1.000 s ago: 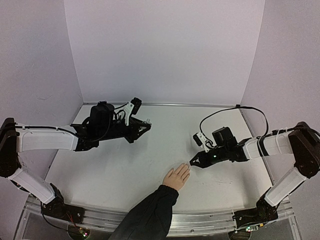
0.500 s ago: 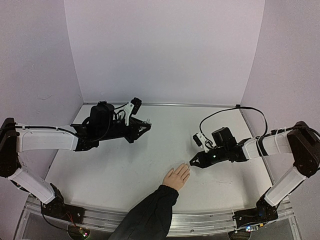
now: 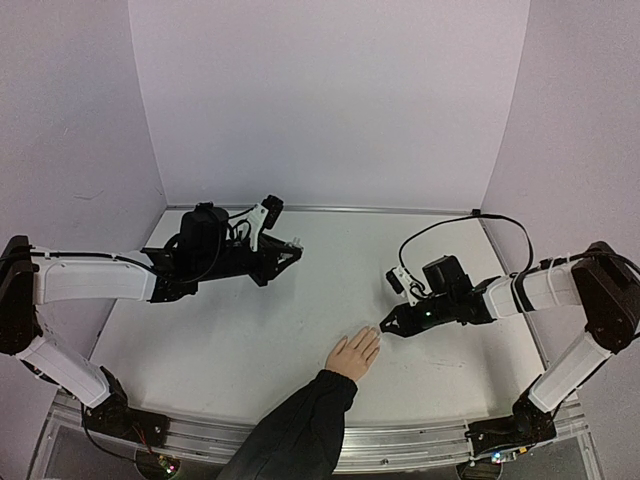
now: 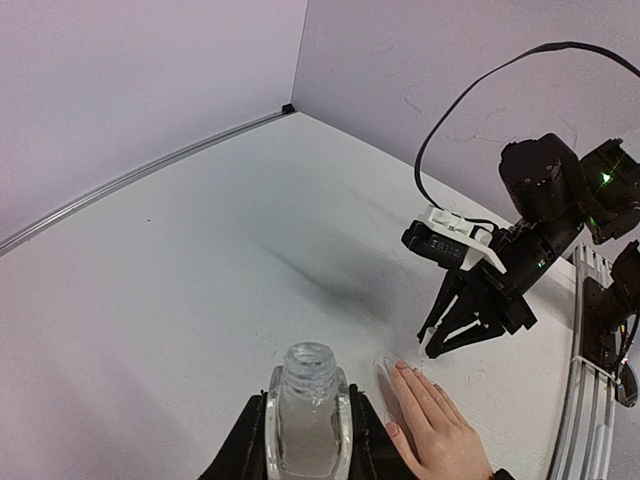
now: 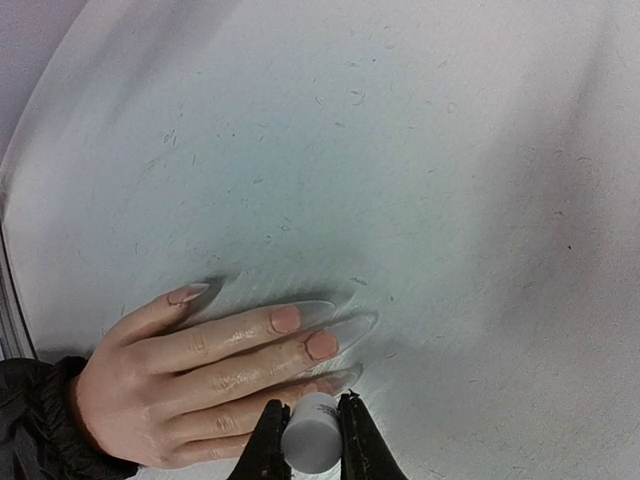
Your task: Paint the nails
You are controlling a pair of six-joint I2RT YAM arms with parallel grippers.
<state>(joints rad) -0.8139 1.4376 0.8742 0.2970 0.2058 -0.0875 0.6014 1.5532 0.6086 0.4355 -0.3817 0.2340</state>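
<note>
At the near edge of the flat white table, a black fabric sleeve comes in from the middle. From it a light-skinned human hand lies palm down, its fingers spread and pointing far and to the right. The nails are small and pinkish, at the fingertips near the centre of the table, and long clear tips run out past them onto the surface.

Just right of those fingertips is the black two-finger right gripper, tilted down towards them. Its jaws are closed tight on a small white cylindrical cap, which sits right over the tip of the finger closest to the wrist camera. Whether anything under the cap touches the nail cannot be told.

Farther back on the left, well apart from the hand, the black left gripper is clamped around a small clear glass bottle, held upright with its threaded neck uncovered.
</note>
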